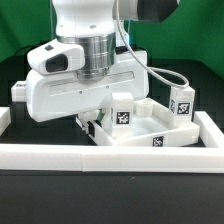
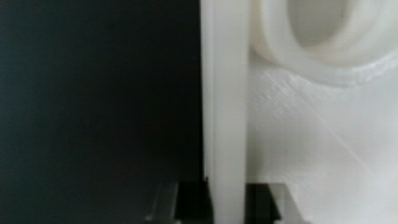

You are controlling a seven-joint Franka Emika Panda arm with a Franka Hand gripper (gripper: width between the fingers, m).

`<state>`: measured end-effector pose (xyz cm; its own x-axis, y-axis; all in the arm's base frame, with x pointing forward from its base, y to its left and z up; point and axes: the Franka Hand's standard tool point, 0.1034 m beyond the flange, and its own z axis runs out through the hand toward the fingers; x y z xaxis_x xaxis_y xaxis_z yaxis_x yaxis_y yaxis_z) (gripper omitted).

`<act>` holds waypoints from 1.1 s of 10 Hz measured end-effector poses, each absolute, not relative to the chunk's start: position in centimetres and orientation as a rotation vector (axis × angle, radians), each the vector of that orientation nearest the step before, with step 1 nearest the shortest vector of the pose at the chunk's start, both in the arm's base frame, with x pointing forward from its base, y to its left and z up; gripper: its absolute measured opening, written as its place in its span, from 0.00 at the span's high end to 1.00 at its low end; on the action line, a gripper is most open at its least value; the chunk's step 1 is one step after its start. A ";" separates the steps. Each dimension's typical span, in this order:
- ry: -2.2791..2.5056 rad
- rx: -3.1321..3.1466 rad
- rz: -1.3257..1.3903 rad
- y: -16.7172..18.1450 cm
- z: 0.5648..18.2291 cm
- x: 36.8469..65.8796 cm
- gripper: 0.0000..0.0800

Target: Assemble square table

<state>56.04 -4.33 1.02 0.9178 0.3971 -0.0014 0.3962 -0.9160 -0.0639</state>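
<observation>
wrist view: end effector (image 2: 221,203) mostly cropped, astride tabletop (image 2: 311,140)

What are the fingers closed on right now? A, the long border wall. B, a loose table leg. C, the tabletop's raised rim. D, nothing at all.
C: the wrist view shows the fingers pinching the thin raised rim of the square tabletop, a round corner socket just beside it.

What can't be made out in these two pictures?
Exterior view: the gripper's fingertips, mostly hidden under its bulky white body.
Exterior view: part of the white plastic square tabletop, covered by the arm.
Exterior view: the small white leg's tag, too small.
Wrist view: the round corner socket, blurred and cut by the edge.
</observation>
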 end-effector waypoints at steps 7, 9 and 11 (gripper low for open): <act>-1.628 -2.665 0.014 -2.6 1.4 58.6 0.93; -1.751 -2.593 0.029 -3.1 1.3 58.4 0.93; -1.919 -2.484 0.047 -3.5 1.3 58.3 0.93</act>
